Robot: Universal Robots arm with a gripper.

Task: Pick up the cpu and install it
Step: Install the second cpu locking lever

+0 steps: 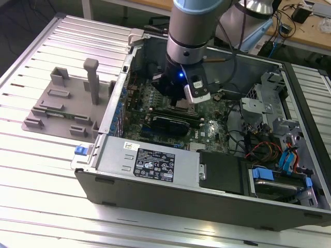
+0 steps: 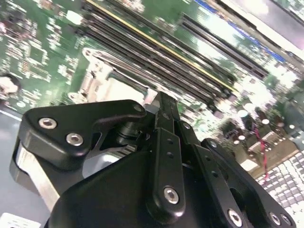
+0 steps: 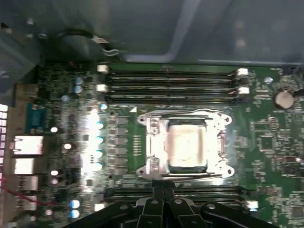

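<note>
From my remote station, the gripper is the nearest item: in the second wrist view its black linkage converges to a tip with the jaws pressed together, and I see nothing pinched between them. In the first wrist view the same gripper hangs just beside one edge of the socket frame.

The cpu lies seated in that socket, its pale silvery top plate face-up inside the metal frame. In the second wrist view part of the socket frame shows just beyond the jaw tip.

Memory slots run in parallel rows on either side of the socket, on the green motherboard.

In the exterior view the robot arm reaches down into the open computer case, the gripper low over the motherboard. Further off, at the exterior view's left, a grey fixture tray rests on the ribbed metal table.
</note>
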